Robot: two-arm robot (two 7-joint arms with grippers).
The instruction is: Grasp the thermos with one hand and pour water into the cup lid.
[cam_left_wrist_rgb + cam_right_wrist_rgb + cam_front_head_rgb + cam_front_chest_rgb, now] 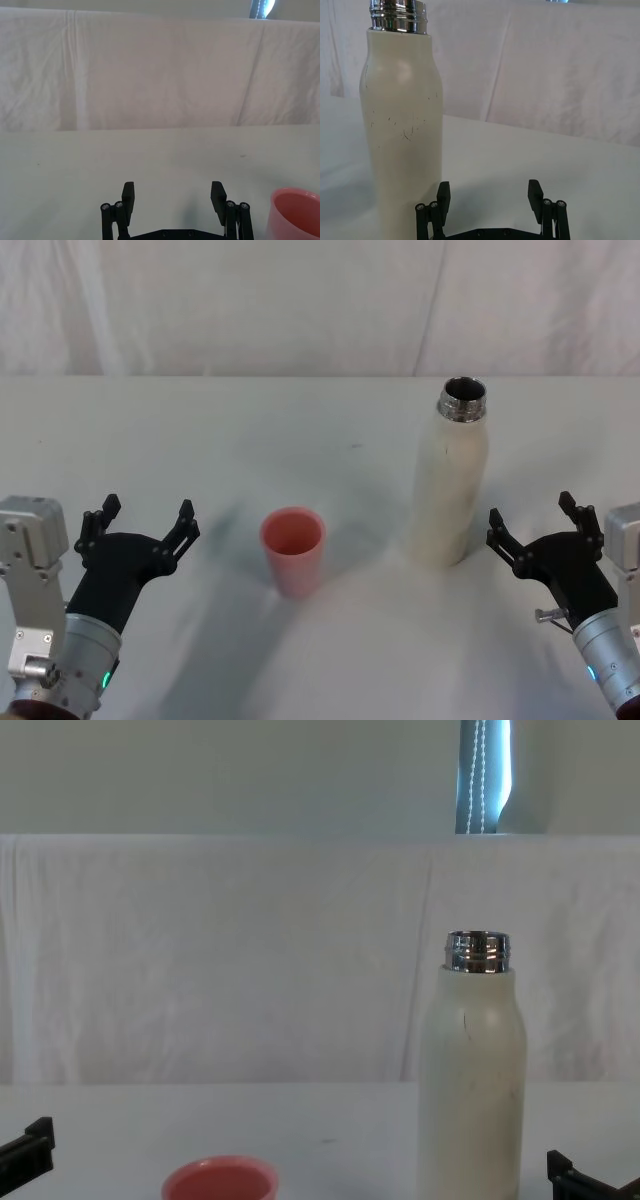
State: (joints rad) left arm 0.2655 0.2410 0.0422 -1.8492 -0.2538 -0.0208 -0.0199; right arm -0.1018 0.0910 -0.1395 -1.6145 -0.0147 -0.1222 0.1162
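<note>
Both tools open w/ arms cropped; thermos base cut off.

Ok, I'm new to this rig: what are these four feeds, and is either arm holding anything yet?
It is a two-armed robot at a white table. One feed looks down from its head, one looks across from its chest, and one sits on each wrist. The left pincer is open near the pink cup lid, which stands upright. The right pincer is open beside the thermos, a tall cream bottle standing upright with its steel neck uncapped. Neither pincer holds or touches anything, so pouring has not begun.
</note>
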